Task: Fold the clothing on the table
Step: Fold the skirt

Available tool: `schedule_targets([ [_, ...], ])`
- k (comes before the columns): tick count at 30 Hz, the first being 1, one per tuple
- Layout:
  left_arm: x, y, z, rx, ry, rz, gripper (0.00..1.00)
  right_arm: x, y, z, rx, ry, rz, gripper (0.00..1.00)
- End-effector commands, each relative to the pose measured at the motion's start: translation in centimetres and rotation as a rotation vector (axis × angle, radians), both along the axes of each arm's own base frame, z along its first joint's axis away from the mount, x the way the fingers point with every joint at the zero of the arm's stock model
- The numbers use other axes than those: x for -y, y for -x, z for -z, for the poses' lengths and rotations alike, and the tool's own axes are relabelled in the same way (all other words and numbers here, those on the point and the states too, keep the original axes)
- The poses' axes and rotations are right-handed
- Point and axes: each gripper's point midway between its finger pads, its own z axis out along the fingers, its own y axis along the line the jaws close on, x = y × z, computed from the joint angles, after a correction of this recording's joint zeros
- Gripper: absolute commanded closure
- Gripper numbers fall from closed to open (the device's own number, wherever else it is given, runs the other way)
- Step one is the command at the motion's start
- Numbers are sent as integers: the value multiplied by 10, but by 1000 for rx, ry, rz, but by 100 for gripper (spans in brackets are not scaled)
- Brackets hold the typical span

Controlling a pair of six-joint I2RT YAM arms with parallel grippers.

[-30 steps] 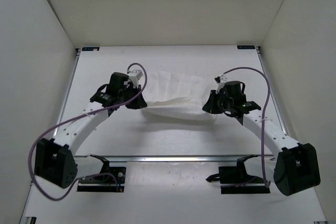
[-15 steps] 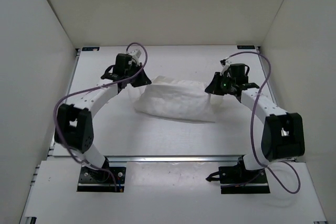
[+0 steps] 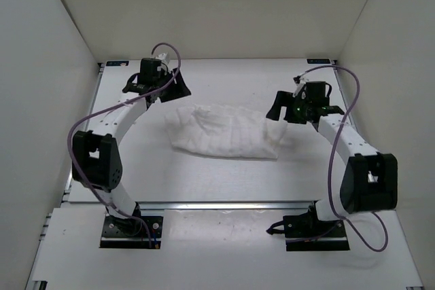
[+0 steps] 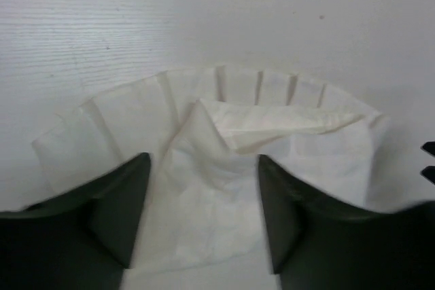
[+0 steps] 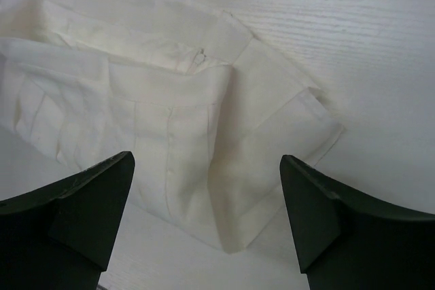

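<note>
The clothing [image 3: 224,132], white and wrinkled, lies as a folded oblong bundle in the middle of the table [image 3: 224,178]. My left gripper [image 3: 178,90] hovers just off the bundle's far left corner, open and holding nothing. In the left wrist view the clothing [image 4: 272,127] shows between and beyond the spread fingers of my left gripper [image 4: 204,161]. My right gripper [image 3: 276,109] is at the bundle's far right corner, also open and holding nothing. The right wrist view has the clothing [image 5: 170,100] with its folded corner lying under my right gripper [image 5: 207,159].
White walls [image 3: 61,45] close in the table on the left, back and right. A metal rail [image 3: 224,204] runs across the table, just on the far side of the two arm bases. Purple cables [image 3: 340,127] loop off both arms.
Both grippers carried the clothing's near edge toward the far side, laying it over itself. They then opened, let go and drew slightly outward.
</note>
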Motion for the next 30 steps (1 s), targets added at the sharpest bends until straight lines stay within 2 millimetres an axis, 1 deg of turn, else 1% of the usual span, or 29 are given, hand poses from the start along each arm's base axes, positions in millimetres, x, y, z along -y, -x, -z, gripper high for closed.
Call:
schedule_targets([
  [1, 29, 29, -49, 94, 57, 124, 40, -3, 6, -46, 147, -52, -24, 15],
  [2, 42, 41, -39, 75, 77, 160, 81, -8, 10, -47, 153, -88, -39, 41],
  [3, 48, 46, -40, 76, 108, 156, 100, -15, 12, -48, 170, -131, -35, 79],
  [4, 57, 59, -23, 25, 136, 172, 100, -24, 19, -41, 135, -188, -44, 97],
  [5, 62, 68, -7, -2, 147, 183, 100, -35, 19, -46, 160, -227, -84, 100],
  [6, 68, 68, -7, 1, 177, 181, 100, -48, 20, -39, 137, -248, -112, 100],
  [7, 70, 77, 8, -36, 185, 181, 100, -62, 25, -30, 104, -248, -144, 100],
  [8, 71, 81, 18, -44, 182, 177, 100, -70, 26, -27, 92, -240, -162, 100],
  [9, 70, 83, 25, -49, 182, 172, 100, -85, 30, -18, 60, -242, -210, 100],
  [10, 71, 84, 36, -79, 185, 165, 100, -98, 32, -11, 36, -245, -257, 100],
  [11, 68, 86, 46, -95, 185, 156, 100, -106, 37, -5, 6, -261, -287, 100],
  [12, 67, 87, 52, -105, 205, 148, 100, -113, 37, 4, -20, -274, -305, 100],
  [13, 66, 86, 59, -123, 211, 133, 100, -118, 37, 15, -61, -290, -316, 100],
  [14, 59, 87, 72, -139, 195, 107, 100, -118, 38, 21, -90, -295, -314, 100],
  [15, 55, 85, 76, -139, 188, 92, 100, -117, 35, 32, -126, -286, -308, 100],
  [16, 47, 82, 84, -150, 161, 57, 100, -118, 37, 45, -160, -265, -314, 100],
  [17, 39, 82, 96, -173, 136, 39, 100, -114, 35, 53, -177, -236, -304, 100],
  [19, 32, 83, 104, -206, 140, 35, 100, -103, 36, 67, -203, -182, -280, 100],
  [20, 29, 80, 107, -211, 139, 32, 100, -95, 37, 73, -212, -152, -261, 100],
  [21, 25, 79, 110, -213, 132, 24, 100, -92, 37, 73, -205, -140, -253, 100],
  [22, 22, 79, 113, -219, 119, 19, 100, -84, 40, 74, -210, -134, -231, 100],
  [23, 21, 81, 118, -224, 105, 23, 100, -77, 43, 80, -220, -118, -210, 100],
  [24, 20, 79, 119, -228, 101, 16, 100, -68, 40, 78, -211, -116, -184, 100],
  [25, 17, 76, 123, -231, 93, 8, 100, -59, 41, 78, -216, -117, -158, 100],
  [26, 19, 77, 128, -253, 98, 20, 100, -50, 39, 77, -211, -124, -136, 100],
  [27, 20, 75, 128, -256, 101, 31, 100, -49, 43, 73, -226, -146, -138, 100],
  [28, 24, 74, 131, -271, 90, 45, 100, -42, 38, 66, -209, -146, -124, 100],
  [29, 26, 79, 137, -300, 78, 57, 100, -37, 31, 54, -180, -148, -115, 100],
  [30, 31, 75, 131, -290, 86, 68, 100, -36, 31, 50, -170, -142, -118, 100],
])
